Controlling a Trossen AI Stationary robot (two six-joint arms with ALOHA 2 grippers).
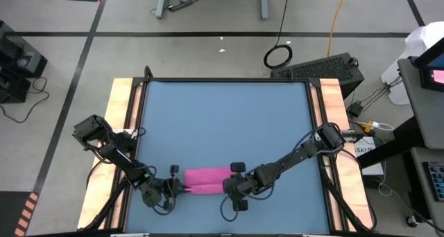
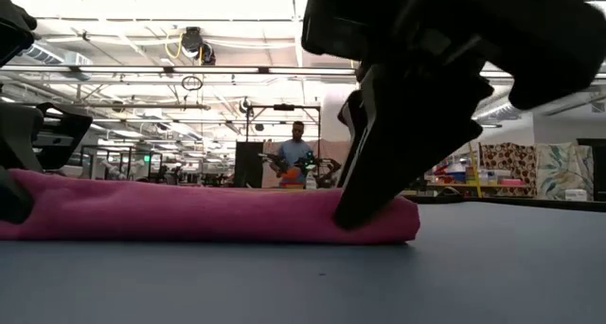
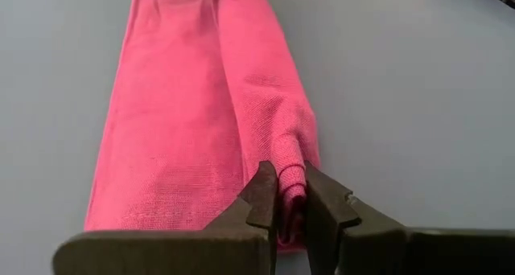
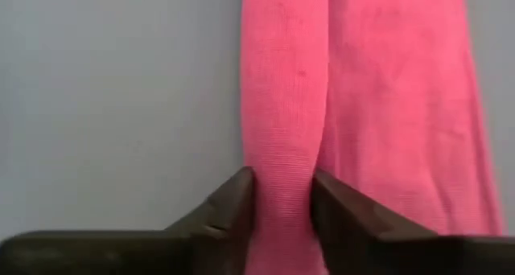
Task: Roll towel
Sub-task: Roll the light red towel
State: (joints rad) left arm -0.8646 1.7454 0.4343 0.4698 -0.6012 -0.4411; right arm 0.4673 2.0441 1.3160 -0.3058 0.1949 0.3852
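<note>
Your towel [image 1: 206, 181] lies partly rolled near the front edge of the blue surface [image 1: 222, 119], between both arms. Your left hand [image 3: 291, 207] pinches the rolled fold at one end. Your right hand [image 4: 282, 203] is closing on the roll's opposite end.

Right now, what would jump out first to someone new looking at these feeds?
The magenta-pink towel, folded into a long strip near the front edge of the blue table. The left gripper pinches a fold at one end, and the right gripper is closing on a fold at the other.
</note>
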